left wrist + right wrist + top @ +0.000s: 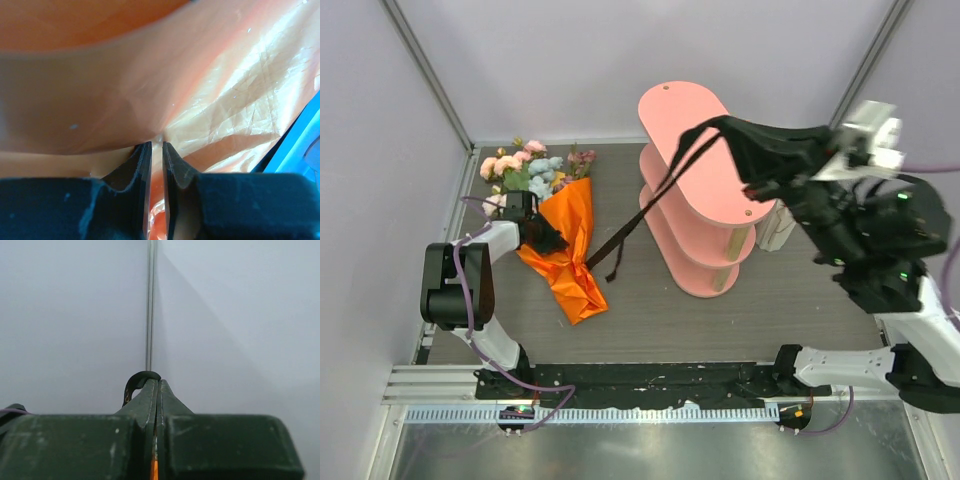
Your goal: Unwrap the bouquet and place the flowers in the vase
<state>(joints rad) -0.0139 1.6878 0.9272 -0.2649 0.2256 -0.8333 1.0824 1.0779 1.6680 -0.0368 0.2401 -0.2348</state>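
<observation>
the bouquet (570, 215) lies at the table's (770, 310) left, with crumpled orange paper and pink and blue flowers (525, 165) at its far end. the vase (777, 228) is mostly hidden behind the pink shelf (685, 130). the left gripper (542, 238) is slightly open at the paper, and the raised right gripper (723, 124) is clamped on the black ribbon (640, 215).

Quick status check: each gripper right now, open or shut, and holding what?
Left gripper: slightly open, holding nothing, at the orange paper of the bouquet.
Right gripper: closed on the black ribbon.
</observation>
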